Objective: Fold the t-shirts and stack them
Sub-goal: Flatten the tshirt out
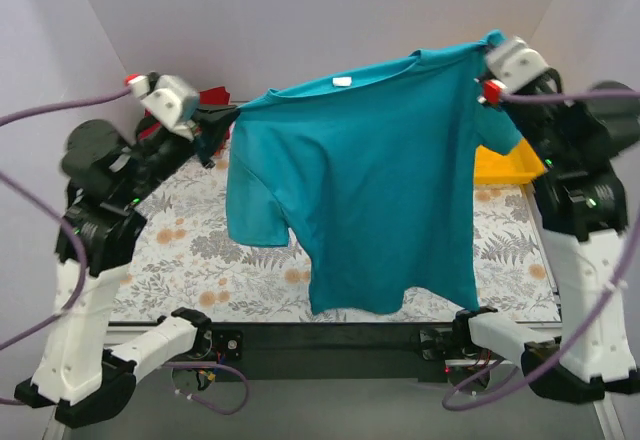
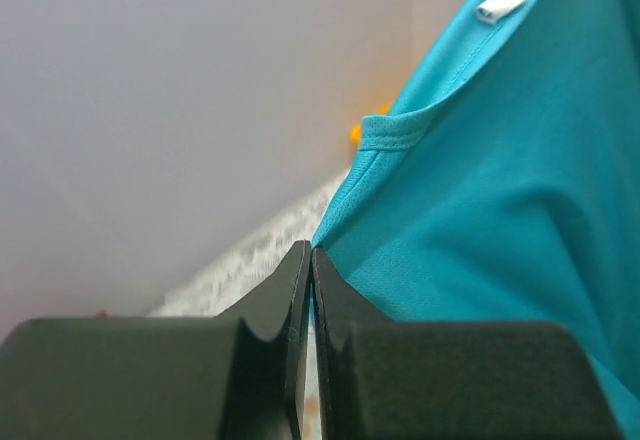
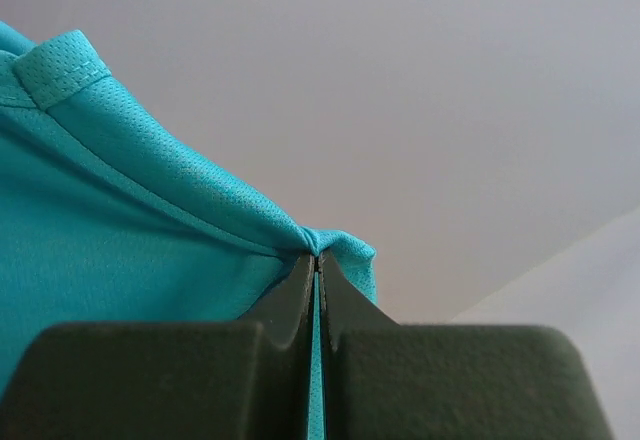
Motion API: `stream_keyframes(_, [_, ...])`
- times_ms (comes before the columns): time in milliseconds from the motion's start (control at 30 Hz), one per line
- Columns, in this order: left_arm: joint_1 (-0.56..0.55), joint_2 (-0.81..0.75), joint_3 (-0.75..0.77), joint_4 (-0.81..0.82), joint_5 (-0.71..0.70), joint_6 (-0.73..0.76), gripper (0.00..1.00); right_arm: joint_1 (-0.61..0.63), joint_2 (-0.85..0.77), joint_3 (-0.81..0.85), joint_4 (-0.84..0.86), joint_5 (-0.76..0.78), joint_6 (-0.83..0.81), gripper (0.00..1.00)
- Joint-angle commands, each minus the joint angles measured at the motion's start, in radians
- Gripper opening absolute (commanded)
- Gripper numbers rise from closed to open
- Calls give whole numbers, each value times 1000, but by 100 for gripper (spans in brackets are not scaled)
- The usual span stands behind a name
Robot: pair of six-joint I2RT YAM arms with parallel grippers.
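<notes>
A teal-blue t-shirt hangs spread in the air over the table, stretched by its shoulders between both arms, its hem dangling near the front edge. My left gripper is shut on the shirt's left shoulder; in the left wrist view the jaws pinch the teal cloth at its edge. My right gripper is shut on the right shoulder, held higher. In the right wrist view the fabric bunches at the closed tips. A dark red t-shirt peeks out behind the left gripper, mostly hidden.
A yellow plastic tray sits at the right behind the hanging shirt. The floral table covering lies under the shirt. Pale walls enclose the back and sides.
</notes>
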Motion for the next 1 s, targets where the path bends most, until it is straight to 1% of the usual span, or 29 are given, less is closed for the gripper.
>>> stream_keyframes(0, [17,119,-151,14,-253,-11,0,-1,187,-73,134,8,-15,1])
stream_keyframes(33, [22,139,-183,34,-276,-6,0,5,225,-76,148,1,-7,1])
stream_keyframes(67, [29,162,-212,54,-292,-3,0,17,306,-76,174,-7,-9,1])
stream_keyframes(100, [66,206,-269,95,-294,4,0,50,349,-78,189,-7,-24,1])
stream_keyframes(133, [92,240,-290,117,-287,6,0,66,394,-73,205,-6,-30,1])
stream_keyframes(167, [118,271,-306,135,-286,6,0,81,487,-52,231,-6,-35,1])
stream_keyframes(200, [168,353,-315,154,-286,0,0,118,542,-26,235,8,-45,1])
stream_keyframes(233, [193,396,-312,158,-292,-5,0,135,599,8,234,34,-41,2])
stream_keyframes(267, [239,442,-300,154,-295,-11,0,164,723,116,213,98,-38,14])
stream_keyframes(300, [258,541,-262,136,-298,-29,0,175,786,181,184,140,-42,24])
stream_keyframes(333, [273,588,-231,110,-301,-44,12,183,847,259,148,181,-42,54])
stream_keyframes(367, [299,634,-205,82,-315,-57,27,184,945,319,81,274,-39,65])
stream_keyframes(400, [316,666,-182,18,-317,-69,39,184,981,429,40,312,-39,68])
stream_keyframes(433, [336,682,-176,5,-303,-93,59,183,1003,451,-2,335,-39,68])
stream_keyframes(467, [356,670,-191,0,-269,-100,68,178,988,447,-66,344,-27,70])
stream_keyframes(500, [380,653,-214,3,-243,-100,69,166,960,416,-90,332,-18,72])
stream_keyframes(533, [417,628,-241,14,-235,-88,70,161,914,299,-99,317,-10,77])
stream_keyframes(567, [426,574,-308,25,-232,-59,70,157,809,213,-110,298,-6,78])
stream_keyframes(600, [430,541,-339,37,-191,-31,69,155,755,71,-116,271,-5,78])
stream_keyframes(633, [433,497,-400,39,-176,21,66,155,656,-5,-140,260,-1,78])
stream_keyframes(700, [433,460,-447,33,-151,58,59,155,581,-101,-203,225,16,75])
stream_keyframes(733, [433,452,-470,23,-145,81,55,154,526,-186,-272,182,28,71])
stream_keyframes(767, [431,437,-502,14,-145,124,45,155,500,-223,-300,150,40,68])
stream_keyframes(800, [434,430,-524,0,-133,147,40,154,477,-268,-327,133,68,63])
stream_keyframes(833, [434,426,-540,-9,-125,174,37,154,443,-338,-373,113,79,58])
stream_keyframes(867, [434,429,-553,-24,-122,213,33,154,432,-378,-390,85,94,54])
stream_keyframes(900, [434,447,-568,-55,-119,230,31,155,422,-411,-403,74,115,50])
stream_keyframes(933, [434,462,-570,-75,-107,248,29,155,406,-444,-401,71,123,42])
stream_keyframes(967, [434,476,-568,-98,-100,261,26,155,405,-507,-400,64,128,39])
